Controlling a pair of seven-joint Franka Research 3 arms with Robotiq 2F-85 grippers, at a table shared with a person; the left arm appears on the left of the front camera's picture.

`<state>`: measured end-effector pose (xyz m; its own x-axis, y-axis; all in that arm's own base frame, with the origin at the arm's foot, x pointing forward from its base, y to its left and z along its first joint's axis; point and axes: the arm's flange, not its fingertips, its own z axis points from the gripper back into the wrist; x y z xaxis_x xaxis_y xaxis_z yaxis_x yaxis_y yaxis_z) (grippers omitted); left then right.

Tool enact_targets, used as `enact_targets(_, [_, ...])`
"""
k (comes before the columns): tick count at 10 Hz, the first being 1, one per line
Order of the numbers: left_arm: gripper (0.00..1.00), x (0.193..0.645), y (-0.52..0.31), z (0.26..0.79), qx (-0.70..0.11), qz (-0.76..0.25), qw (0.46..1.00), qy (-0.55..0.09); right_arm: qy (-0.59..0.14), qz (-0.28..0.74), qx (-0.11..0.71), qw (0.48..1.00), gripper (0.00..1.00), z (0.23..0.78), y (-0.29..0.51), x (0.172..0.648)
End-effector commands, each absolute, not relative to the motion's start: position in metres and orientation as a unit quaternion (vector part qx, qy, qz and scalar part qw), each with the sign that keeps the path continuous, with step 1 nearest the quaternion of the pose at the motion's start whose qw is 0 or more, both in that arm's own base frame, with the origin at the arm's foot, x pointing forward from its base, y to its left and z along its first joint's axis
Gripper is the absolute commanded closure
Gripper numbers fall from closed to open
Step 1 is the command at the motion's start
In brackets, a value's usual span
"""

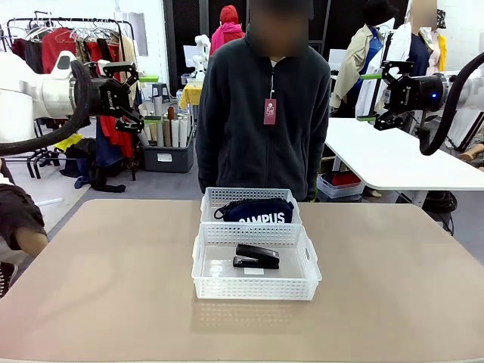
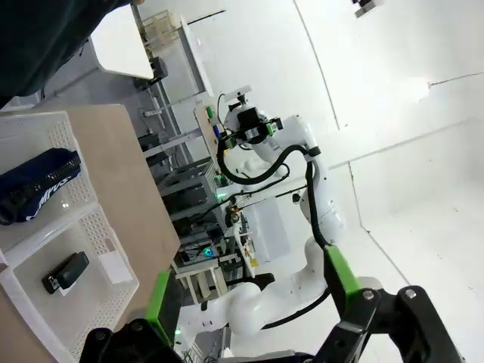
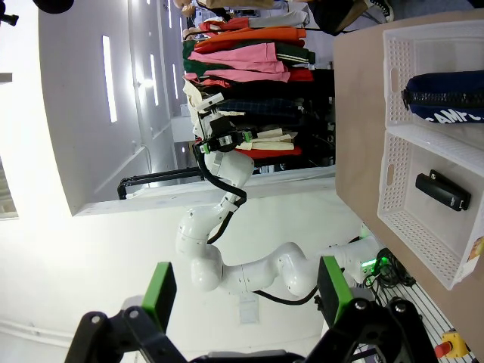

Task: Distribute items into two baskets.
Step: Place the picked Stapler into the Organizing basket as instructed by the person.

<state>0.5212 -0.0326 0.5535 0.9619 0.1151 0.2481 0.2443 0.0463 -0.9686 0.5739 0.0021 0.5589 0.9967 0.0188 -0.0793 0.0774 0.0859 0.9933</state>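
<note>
- The two baskets sit end to end at the middle of the counter (image 1: pixel 91 302), touching: the near basket (image 1: pixel 255 283) toward the robot, the far basket (image 1: pixel 215 198) toward the person (image 1: pixel 263 106).
- The stapler (image 1: pixel 256 256) lies flat on the near basket's floor, just behind a white sticker, clear of the walls.
- The pouch (image 1: pixel 254 211) fills most of the far basket, its "CAMPUS" lettering facing the robot; being the bigger, softer item, it takes a basket to itself.
- With one item in each basket, the sorting looks finished, as far as I can judge.
- The left tool (image 1: pixel 125 94) hangs high at the left, well apart from the baskets, jaws spread wide and holding nothing.
- The right tool (image 1: pixel 389 97) hangs high at the right, likewise wide open and empty.
- Both arms being raised and pulled to the sides suits a parked pose, leaving the middle free.
- The person stands just behind the far basket, arms down.
</note>
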Motion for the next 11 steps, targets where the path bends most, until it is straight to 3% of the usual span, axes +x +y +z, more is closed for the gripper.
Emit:
enact_targets(1, [0.00,0.5229,-0.0275,0.5572,-0.708,-0.056,0.690,-0.144,0.037,-0.023,0.682,0.730,0.00,0.5628,0.0037,0.5740])
enact_targets(5, [0.00,0.5200,-0.0309,0.5618,-0.681,-0.063,0.715,-0.146,0.037,-0.023,0.682,0.730,0.00,0.5628,0.0037,0.5740])
enact_targets(11, [0.00,0.5212,-0.0285,0.5567,-0.696,-0.045,0.704,-0.135,0.037,-0.023,0.682,0.730,0.00,0.5628,0.0037,0.5740])
